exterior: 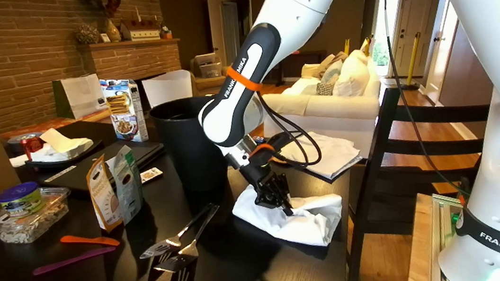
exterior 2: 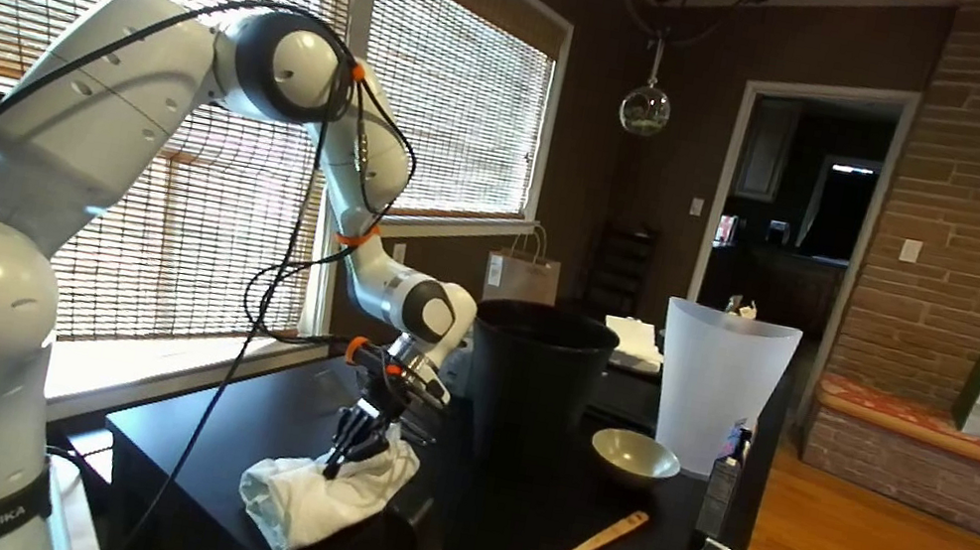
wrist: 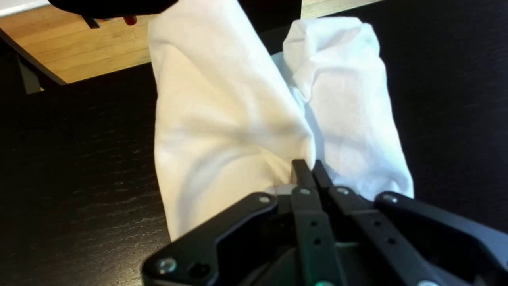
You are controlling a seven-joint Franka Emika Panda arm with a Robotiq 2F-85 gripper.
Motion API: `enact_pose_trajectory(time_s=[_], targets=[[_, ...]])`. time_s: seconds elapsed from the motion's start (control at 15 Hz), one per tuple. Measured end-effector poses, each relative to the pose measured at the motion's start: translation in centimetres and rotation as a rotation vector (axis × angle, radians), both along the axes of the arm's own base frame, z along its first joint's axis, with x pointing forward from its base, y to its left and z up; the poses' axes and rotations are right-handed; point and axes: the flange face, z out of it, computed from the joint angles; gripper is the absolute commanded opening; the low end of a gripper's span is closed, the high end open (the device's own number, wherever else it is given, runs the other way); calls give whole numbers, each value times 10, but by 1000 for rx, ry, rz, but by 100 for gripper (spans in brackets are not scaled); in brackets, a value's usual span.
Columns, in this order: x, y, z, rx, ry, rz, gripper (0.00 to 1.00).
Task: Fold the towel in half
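Towel (exterior: 311,229), white and rumpled, lies near the edge of a dark table (exterior: 304,272), where the black claw (wrist: 310,165) of a white robot arm (exterior: 295,3) points down into its folds, fingers pressed together. The wrist view has the tips touching the cloth at a crease between two soft humps; whether any fabric is caught between them cannot be told. Two spatulas (exterior: 189,250) rest side by side near the towel in an exterior view, with an orange utensil (exterior: 91,239) and a purple utensil (exterior: 74,261) lying near them. Behind them stand two printed pouches (exterior: 128,186), one just beside the other, and a clear container (exterior: 32,229) with a blue-lidded tub (exterior: 21,199) on top. Farther back rises a tall black bin (exterior: 190,143), seen in both exterior views, and past it a food box (exterior: 124,110) standing upright. Beyond the table sits a cream sofa (exterior: 333,120) piled with cushions (exterior: 352,78); deeper in the room, a vase (exterior: 112,32) stands on a mantel (exterior: 152,41) against a brick wall (exterior: 30,57).
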Motion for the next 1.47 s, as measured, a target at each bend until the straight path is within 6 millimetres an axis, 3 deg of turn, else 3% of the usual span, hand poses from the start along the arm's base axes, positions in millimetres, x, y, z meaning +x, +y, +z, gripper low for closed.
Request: enact_pose_trajectory(time_s=[0.8,0.87,0.93,1.07,1.47], targets=[[16,4,3,-79,-192,-166,5],[16,4,4,-76,-213,-167,30],[16,5,5,-73,-229,-166,30],[15,6,7,-68,-253,-165,40],[18,7,16,-49,-348,-169,83]])
